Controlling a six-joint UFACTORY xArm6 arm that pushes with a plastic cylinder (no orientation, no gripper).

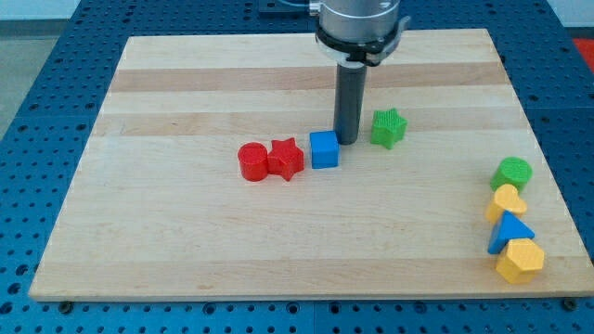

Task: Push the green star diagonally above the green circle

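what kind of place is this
Probably a robotics lab bench. A wooden board lies on a blue perforated table, small coloured blocks such as the green star sit on it, and my tip rests among them.

You had a red circle (pixel 251 161) touching a red star (pixel 286 159) near mid-board (pixel 186 232), with a blue cube (pixel 324 149) just to their right. At the view's lower right, a yellow heart (pixel 506 201), blue triangle (pixel 510 232) and yellow hexagon (pixel 520 261) sat stacked in a column.
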